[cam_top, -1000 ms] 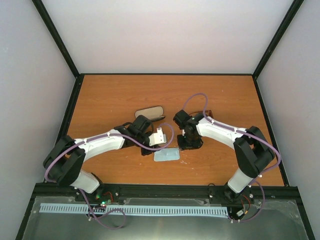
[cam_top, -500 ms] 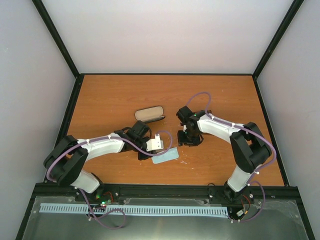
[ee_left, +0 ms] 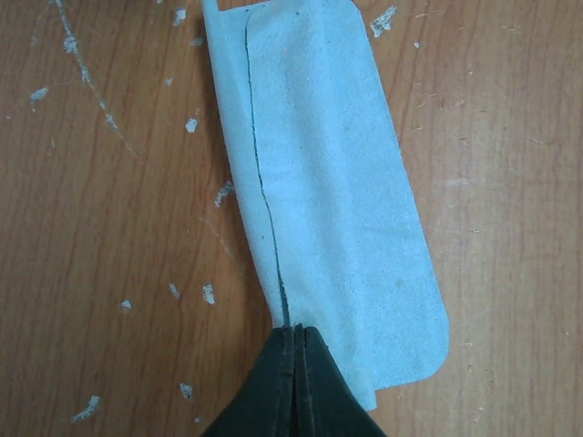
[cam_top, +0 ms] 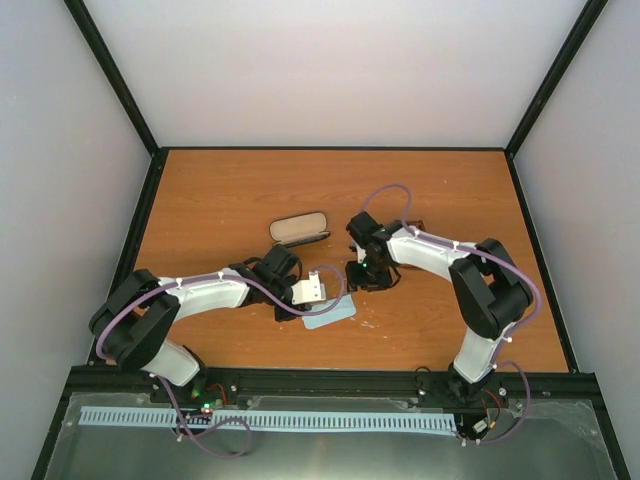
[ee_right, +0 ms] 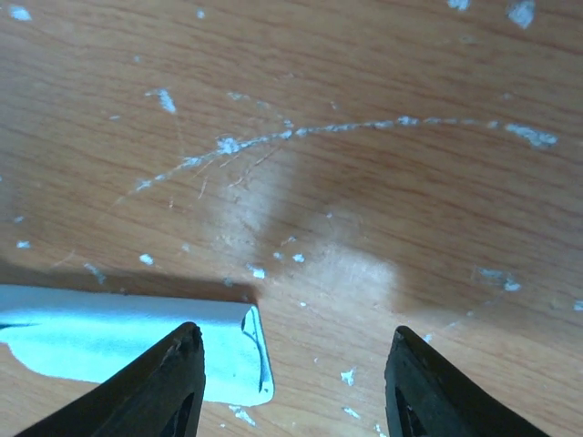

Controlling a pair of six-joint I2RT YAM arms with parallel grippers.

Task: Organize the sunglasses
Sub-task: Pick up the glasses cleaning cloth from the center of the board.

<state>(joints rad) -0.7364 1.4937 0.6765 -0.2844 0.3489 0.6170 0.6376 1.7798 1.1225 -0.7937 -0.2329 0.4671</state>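
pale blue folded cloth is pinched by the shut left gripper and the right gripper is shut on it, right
No: the right gripper is open beside the pale blue folded cloth, as the right wrist view shows. The shut left gripper does pinch it.

The place is a robotics lab test cell: plain pale wall panels point(cam_top: 330, 70) in a black frame point(cam_top: 110, 75) enclose a scratched, white-flecked wooden bench point(cam_top: 220, 200), with a cabled left arm point(cam_top: 200, 292) and right arm point(cam_top: 440, 257) bolted to a black rail point(cam_top: 330, 379).

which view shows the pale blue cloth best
Left wrist: the pale blue folded cloth runs down the middle of the frame, its fold line clear, pinched by the left gripper. Top external shows a small patch; right wrist only a corner.
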